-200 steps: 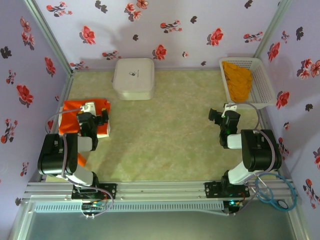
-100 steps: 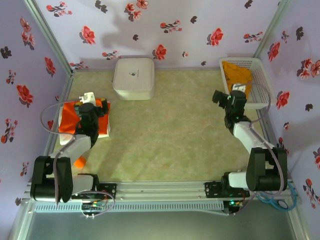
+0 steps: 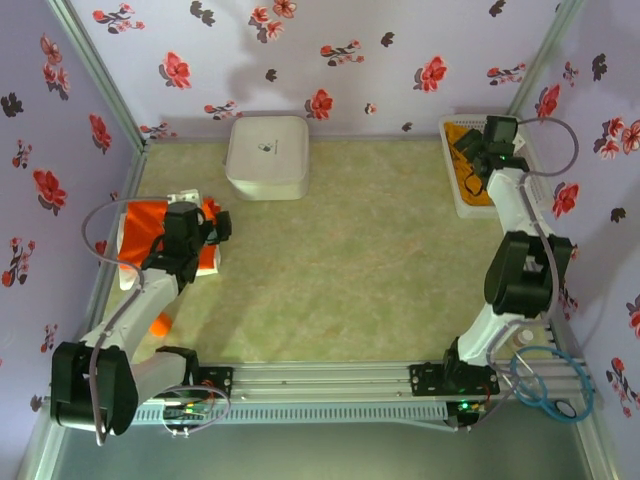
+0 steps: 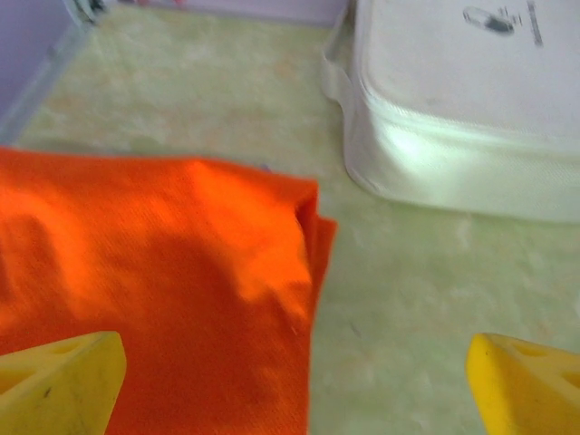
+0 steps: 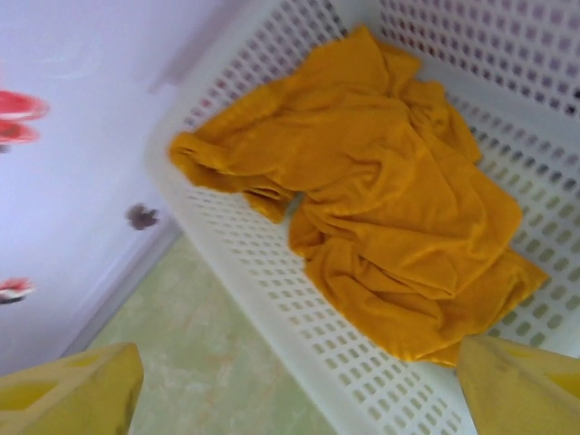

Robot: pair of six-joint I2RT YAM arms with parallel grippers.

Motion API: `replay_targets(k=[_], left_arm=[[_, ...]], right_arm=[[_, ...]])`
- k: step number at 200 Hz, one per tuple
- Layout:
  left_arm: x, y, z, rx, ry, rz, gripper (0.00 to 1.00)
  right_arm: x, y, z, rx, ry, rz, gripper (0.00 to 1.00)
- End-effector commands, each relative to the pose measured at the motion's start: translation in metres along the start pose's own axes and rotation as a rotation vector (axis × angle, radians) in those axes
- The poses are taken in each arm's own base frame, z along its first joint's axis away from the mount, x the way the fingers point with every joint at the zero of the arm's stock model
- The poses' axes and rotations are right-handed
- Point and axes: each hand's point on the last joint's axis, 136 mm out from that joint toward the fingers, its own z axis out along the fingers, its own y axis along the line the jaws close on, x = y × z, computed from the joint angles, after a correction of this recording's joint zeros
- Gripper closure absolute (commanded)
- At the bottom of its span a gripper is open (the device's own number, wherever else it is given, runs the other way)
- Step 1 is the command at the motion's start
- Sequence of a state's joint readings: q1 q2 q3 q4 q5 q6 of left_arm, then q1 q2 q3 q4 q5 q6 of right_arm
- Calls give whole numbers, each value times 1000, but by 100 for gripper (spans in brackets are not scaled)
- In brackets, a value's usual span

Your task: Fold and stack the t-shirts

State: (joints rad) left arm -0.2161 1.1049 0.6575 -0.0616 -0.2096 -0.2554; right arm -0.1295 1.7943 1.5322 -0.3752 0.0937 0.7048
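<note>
Flowered lilac walls (image 3: 380,30), left gripper (image 4: 290,390) spread wide over folded red-orange t-shirt (image 4: 154,272) at left edge of tabletop (image 3: 350,270), right gripper (image 5: 294,390) gaping above crumpled mustard t-shirt (image 5: 381,208) in lattice basket (image 5: 245,254), white box (image 4: 453,100), its logo (image 4: 494,18) perhaps lettered, unreadable.

We're looking at a robot test cell, a lab rig dressed up homely: flowered purple wall panels (image 3: 350,30) box in a marbled tabletop (image 3: 350,270), aluminium frame rail (image 3: 320,378) up front, two arm bases (image 3: 455,380) bolted on.

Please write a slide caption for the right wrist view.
Open pincer above a crumpled mustard shirt in a white basket.
</note>
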Motion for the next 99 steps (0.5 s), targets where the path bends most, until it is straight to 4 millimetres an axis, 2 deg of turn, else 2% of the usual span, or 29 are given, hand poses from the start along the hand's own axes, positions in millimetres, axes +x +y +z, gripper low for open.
replay_targets(k=[1, 20, 37, 65, 99], left_arm=[[19, -19, -11, 78, 102, -27, 4], [26, -32, -16, 115, 128, -12, 5], [31, -44, -19, 149, 141, 4, 5], [37, -58, -25, 193, 163, 26, 5], [38, -70, -31, 234, 166, 19, 4]], right_arm=[[-2, -14, 18, 83, 39, 86, 11], [-15, -27, 35, 161, 0, 113, 13], [-16, -30, 59, 159, 25, 122, 15], [-1, -40, 96, 229, 112, 103, 13], [4, -54, 121, 302, 112, 81, 12]])
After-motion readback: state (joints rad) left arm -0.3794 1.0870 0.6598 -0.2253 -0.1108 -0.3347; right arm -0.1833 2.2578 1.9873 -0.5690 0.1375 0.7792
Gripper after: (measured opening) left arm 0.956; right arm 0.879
